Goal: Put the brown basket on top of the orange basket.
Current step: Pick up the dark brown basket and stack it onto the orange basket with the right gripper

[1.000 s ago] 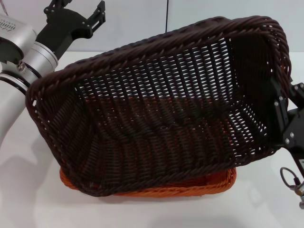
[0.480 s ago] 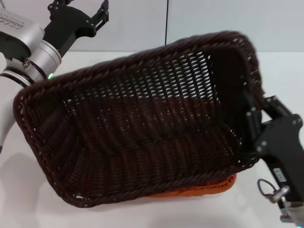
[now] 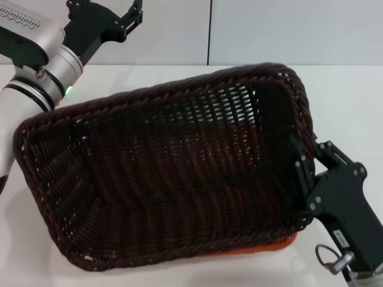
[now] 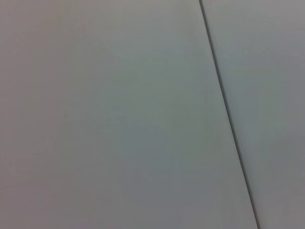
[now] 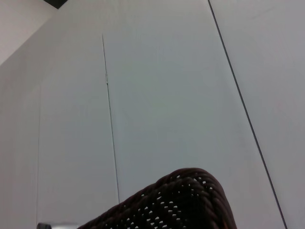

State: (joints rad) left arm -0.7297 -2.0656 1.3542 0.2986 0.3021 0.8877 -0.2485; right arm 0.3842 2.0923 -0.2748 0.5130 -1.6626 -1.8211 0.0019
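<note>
The brown basket (image 3: 167,179) is tilted, its opening facing me, and fills the middle of the head view. My right gripper (image 3: 301,170) is shut on the basket's right-end rim and holds it over the orange basket (image 3: 263,246), of which only a strip of rim shows at the lower right. The rest of the orange basket is hidden under the brown one. The brown rim also shows in the right wrist view (image 5: 181,200). My left gripper (image 3: 106,7) is open and empty, raised at the far left behind the basket.
The orange basket is on a white table (image 3: 347,101) against a pale panelled wall (image 3: 269,30). The left wrist view shows only that wall (image 4: 119,119). My left arm (image 3: 36,72) stands close to the brown basket's left end.
The brown basket has come down and to the left, covering more of the orange basket. My right gripper moved left and lower with it. The left arm shifted slightly right.
</note>
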